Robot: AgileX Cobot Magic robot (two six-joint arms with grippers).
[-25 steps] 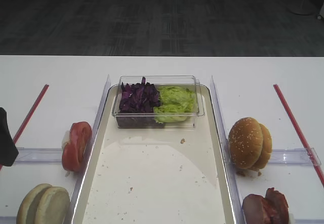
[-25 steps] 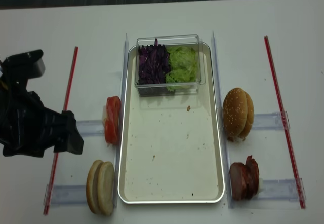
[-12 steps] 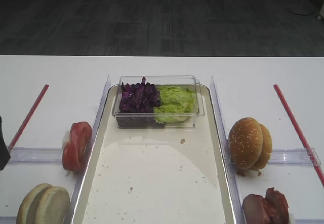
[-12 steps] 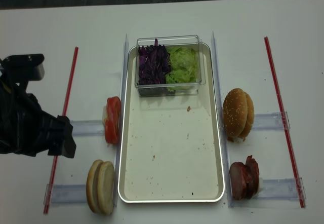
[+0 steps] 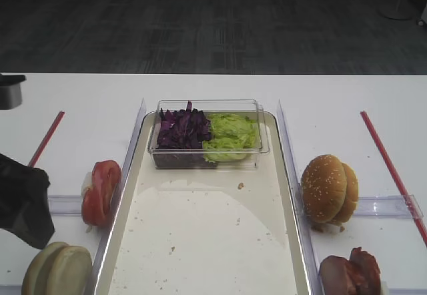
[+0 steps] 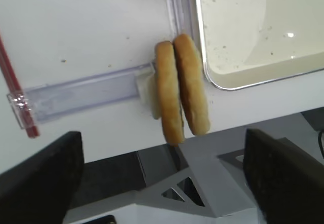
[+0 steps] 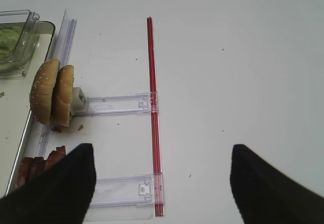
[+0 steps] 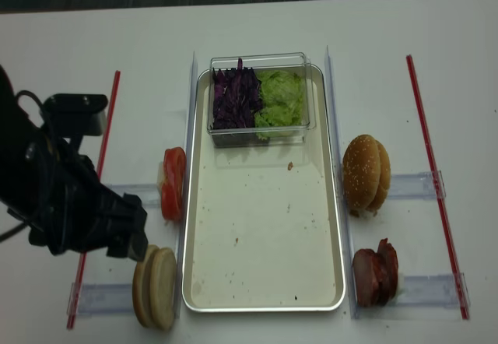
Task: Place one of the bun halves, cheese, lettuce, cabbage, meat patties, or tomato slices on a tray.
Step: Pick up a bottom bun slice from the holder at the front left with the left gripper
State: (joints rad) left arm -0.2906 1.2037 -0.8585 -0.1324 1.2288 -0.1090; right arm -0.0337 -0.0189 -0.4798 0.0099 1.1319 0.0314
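Observation:
Two pale bun halves (image 6: 179,89) stand on edge in a clear holder just left of the silver tray (image 8: 264,235). My left gripper (image 8: 117,235) hovers open beside and above them, its fingers (image 6: 40,178) wide apart and empty. Tomato slices (image 8: 173,182) stand left of the tray. Purple cabbage (image 8: 235,99) and green lettuce (image 8: 282,99) fill a clear tub at the tray's far end. Meat patties (image 8: 376,272) sit at the right front. My right gripper (image 7: 162,183) hangs open over bare table right of the patties (image 7: 38,165). No cheese is in view.
Brown sesame buns (image 8: 366,174) stand on a clear holder (image 8: 412,184) right of the tray. Red strips (image 8: 432,173) (image 8: 97,165) run along both sides of the table. The table's front edge and grey frame (image 6: 212,183) lie just below the bun halves.
My left arm has swung right and toward the table's front, from near the red strip to right beside the bun halves. Its jaws stay wide open.

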